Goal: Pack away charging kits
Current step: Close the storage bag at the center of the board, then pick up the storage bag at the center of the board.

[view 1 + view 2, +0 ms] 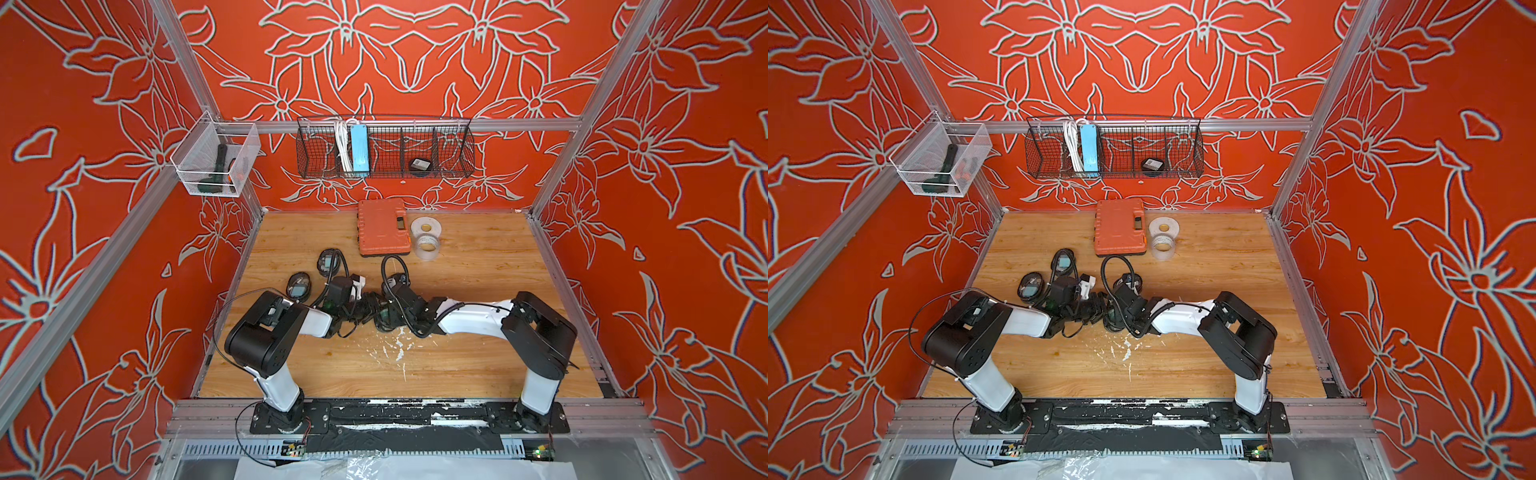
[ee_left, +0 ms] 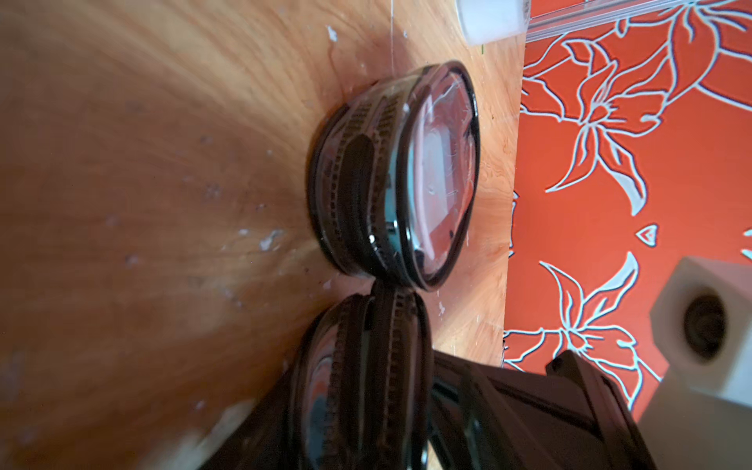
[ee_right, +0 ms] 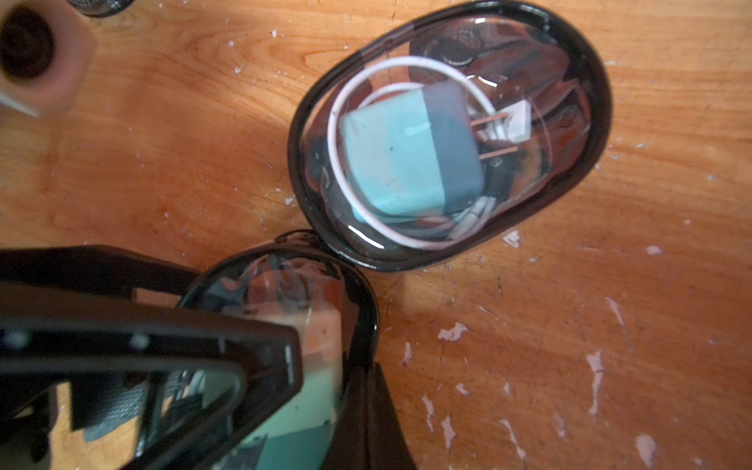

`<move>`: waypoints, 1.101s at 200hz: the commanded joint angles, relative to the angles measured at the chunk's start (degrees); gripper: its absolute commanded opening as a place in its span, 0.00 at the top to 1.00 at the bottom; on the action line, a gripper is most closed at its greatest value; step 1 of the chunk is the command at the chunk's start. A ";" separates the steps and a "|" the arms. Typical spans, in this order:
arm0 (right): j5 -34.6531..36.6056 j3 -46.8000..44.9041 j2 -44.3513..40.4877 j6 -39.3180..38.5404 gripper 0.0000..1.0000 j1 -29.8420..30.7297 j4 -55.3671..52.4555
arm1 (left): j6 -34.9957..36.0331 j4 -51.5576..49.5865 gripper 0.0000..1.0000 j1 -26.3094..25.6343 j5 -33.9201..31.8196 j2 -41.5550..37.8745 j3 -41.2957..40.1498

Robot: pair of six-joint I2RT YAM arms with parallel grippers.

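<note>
So there's a pouch (image 1: 298, 286) and a second pouch (image 1: 328, 262) close together on the tabletop (image 1: 478, 266), left of middle. Orange case (image 1: 384, 226) at the back, tape rolls (image 1: 426, 239) right beside it, third pouch (image 1: 419, 165) up in the wire basket (image 1: 453, 153).

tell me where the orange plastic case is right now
In both top views the orange plastic case lies flat at the back of the wooden table, below the black wire basket, with two grey tape rolls just right of it.

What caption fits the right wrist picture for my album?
A black-rimmed clear pouch holds a teal plug and coiled white cable on the wooden table.
</note>
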 commanded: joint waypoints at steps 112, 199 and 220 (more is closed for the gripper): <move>-1.10 -0.66 0.72 0.58 1.00 0.00 0.31 | 3.31 -11.15 0.50 -3.46 -4.49 12.42 -0.93; -1.19 -1.28 -0.38 -0.71 1.00 0.00 0.74 | 6.67 -14.89 0.49 -3.46 -4.81 8.16 -3.04; -1.45 -1.32 -0.47 -1.27 1.00 0.00 1.09 | 7.75 -16.87 0.50 -3.43 -5.51 6.58 -3.38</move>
